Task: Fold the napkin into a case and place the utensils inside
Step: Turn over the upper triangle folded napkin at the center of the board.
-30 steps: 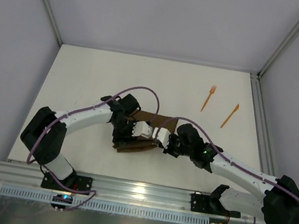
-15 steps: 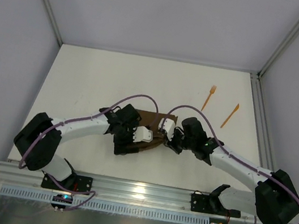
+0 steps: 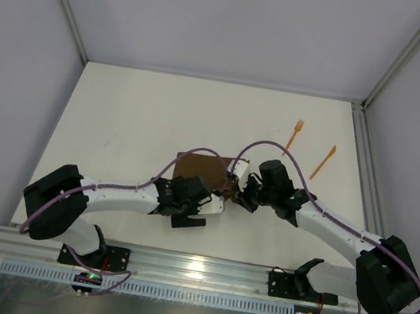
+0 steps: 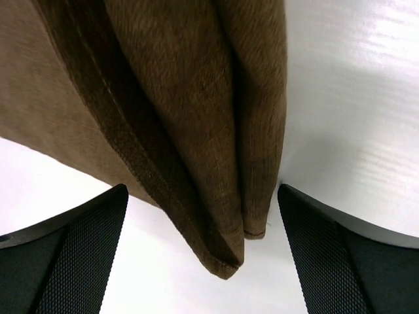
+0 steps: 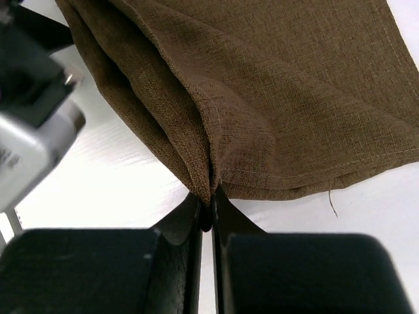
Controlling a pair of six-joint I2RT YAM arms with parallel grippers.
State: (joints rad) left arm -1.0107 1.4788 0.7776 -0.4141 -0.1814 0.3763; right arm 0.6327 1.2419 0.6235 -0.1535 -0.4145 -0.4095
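The dark brown napkin (image 3: 198, 168) lies loosely folded in layers at the table's middle. My right gripper (image 3: 233, 185) is shut on the napkin's bunched fold edge (image 5: 211, 196), with the cloth spreading away from the jaws. My left gripper (image 3: 218, 198) is open just near of the napkin. Its fingers (image 4: 78, 248) stand wide apart on either side of a hanging folded corner (image 4: 226, 252) without touching it. The orange fork (image 3: 293, 137) and the plain pointed orange utensil (image 3: 323, 161) lie on the table at the far right, apart from the cloth.
The white table is bounded by a metal rail (image 3: 191, 271) at the near edge and a frame post (image 3: 366, 163) along the right side. Grey walls enclose the left, right and far sides.
My left gripper has let go of the napkin and drawn back toward the near edge. My right gripper has carried the cloth's fold toward the far side, and the napkin's far edge lies about where it was.
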